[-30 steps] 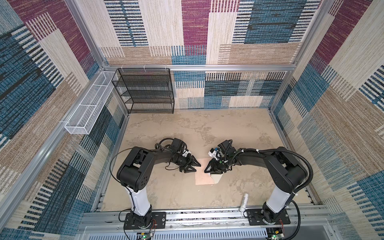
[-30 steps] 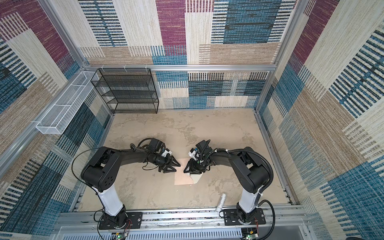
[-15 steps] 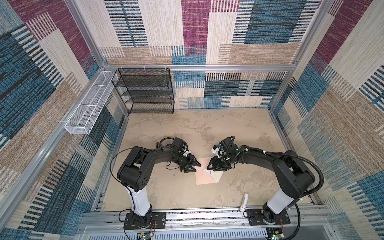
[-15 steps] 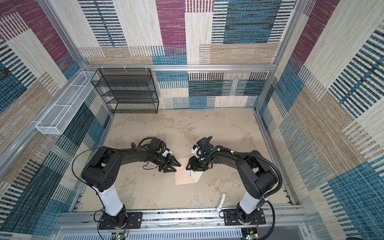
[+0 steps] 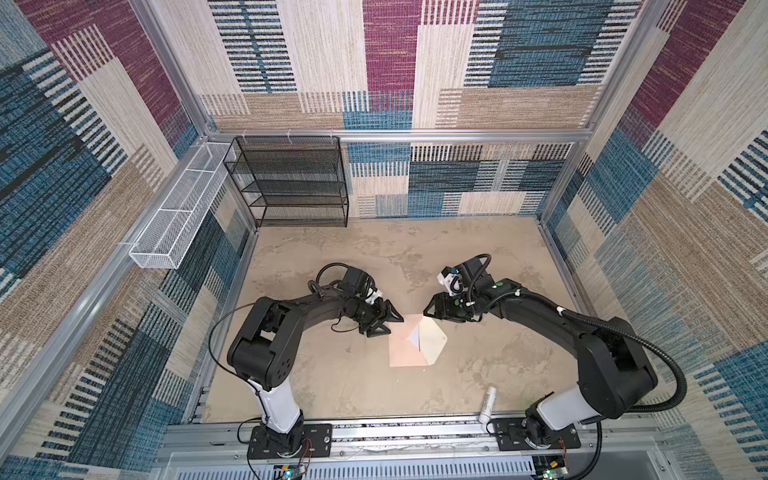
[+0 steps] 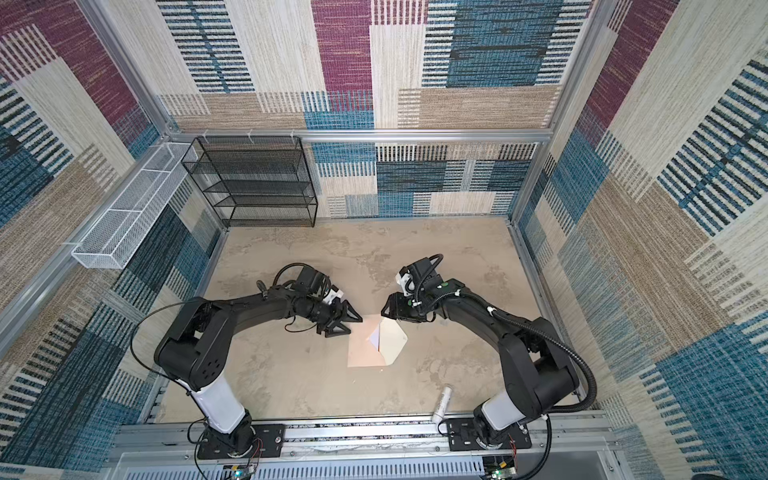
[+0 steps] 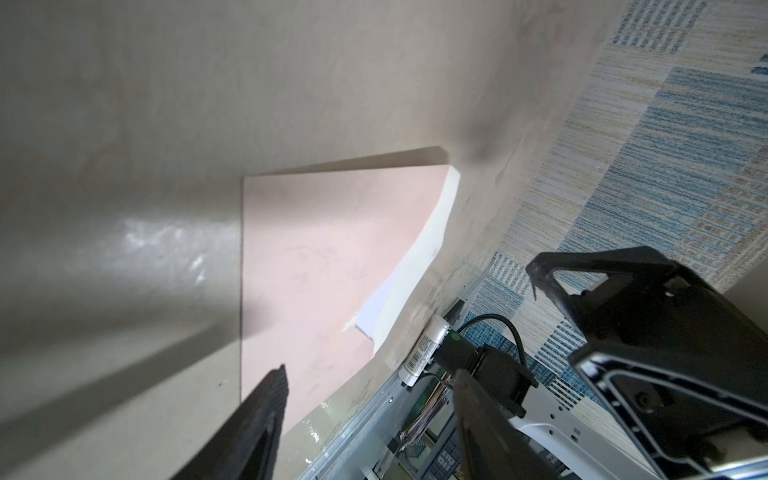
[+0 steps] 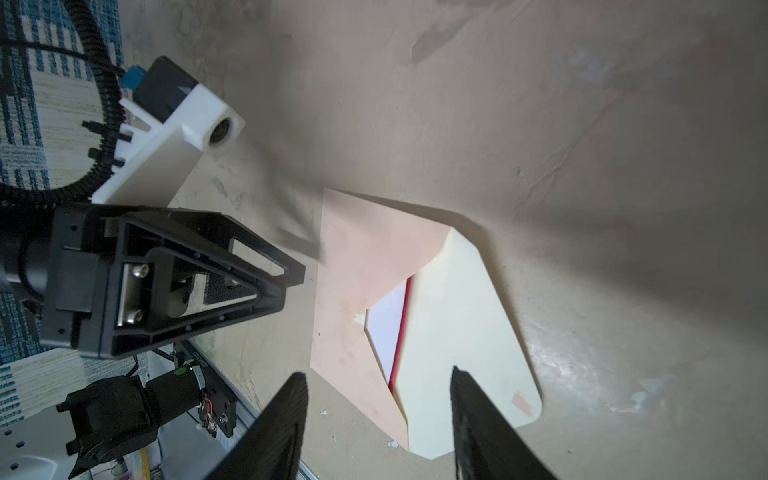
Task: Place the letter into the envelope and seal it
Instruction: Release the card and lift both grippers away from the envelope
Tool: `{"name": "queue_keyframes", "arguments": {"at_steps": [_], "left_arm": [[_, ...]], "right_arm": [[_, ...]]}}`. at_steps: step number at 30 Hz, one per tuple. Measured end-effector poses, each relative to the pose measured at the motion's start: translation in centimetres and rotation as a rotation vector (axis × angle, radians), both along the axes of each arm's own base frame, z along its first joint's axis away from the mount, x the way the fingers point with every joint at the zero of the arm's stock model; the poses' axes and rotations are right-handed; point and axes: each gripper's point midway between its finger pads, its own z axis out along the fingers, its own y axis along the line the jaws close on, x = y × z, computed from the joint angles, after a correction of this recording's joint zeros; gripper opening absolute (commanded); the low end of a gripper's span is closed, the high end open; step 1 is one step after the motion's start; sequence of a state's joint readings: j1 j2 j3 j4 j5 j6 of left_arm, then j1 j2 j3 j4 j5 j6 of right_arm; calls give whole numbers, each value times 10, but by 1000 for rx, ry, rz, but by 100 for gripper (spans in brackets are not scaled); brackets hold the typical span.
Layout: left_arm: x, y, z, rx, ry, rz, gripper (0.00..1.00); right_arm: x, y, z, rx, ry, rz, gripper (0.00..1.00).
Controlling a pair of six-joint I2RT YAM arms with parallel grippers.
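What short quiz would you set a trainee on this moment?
1. True or false: the envelope has its flap folded shut.
2. Where is the letter? A) gripped by a claw B) tucked in the envelope, a sliver showing C) lying apart from the envelope
3. Fill in: the left claw and right claw both stand ___, holding nothing.
Key: 1 false; 2 B; 3 open.

PLACE: robotics lab test cell | ENCLOSURE: boxed by aluminium frame [image 5: 415, 135] and woven patchwork wall panels [image 5: 386, 62] | RIG: left arm [image 5: 316, 309] and right arm [image 5: 540, 313] bolted to a rail [image 5: 415, 431] at 6 o'clock | FIXTURES: black mesh rack [image 5: 291, 183] at 11 o'clock, white wire basket [image 5: 183, 208] at 10 o'clock | FLOOR: mottled tan tabletop [image 5: 353, 395]
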State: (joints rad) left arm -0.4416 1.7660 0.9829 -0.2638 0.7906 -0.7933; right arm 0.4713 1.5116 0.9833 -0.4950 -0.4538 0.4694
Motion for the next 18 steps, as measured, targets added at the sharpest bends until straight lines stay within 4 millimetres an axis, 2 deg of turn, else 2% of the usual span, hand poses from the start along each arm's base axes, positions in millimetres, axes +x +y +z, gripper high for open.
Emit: {"name": "queue_keyframes", "arguments": {"at_steps": [8, 18], "left_arm": [[0, 3, 23, 10, -42, 2, 68], [10, 6, 103, -8, -275, -20, 68]], "right_arm": [[3, -6, 13, -20, -36, -17, 59], [5, -33, 36, -73, -106, -145, 60]]}}
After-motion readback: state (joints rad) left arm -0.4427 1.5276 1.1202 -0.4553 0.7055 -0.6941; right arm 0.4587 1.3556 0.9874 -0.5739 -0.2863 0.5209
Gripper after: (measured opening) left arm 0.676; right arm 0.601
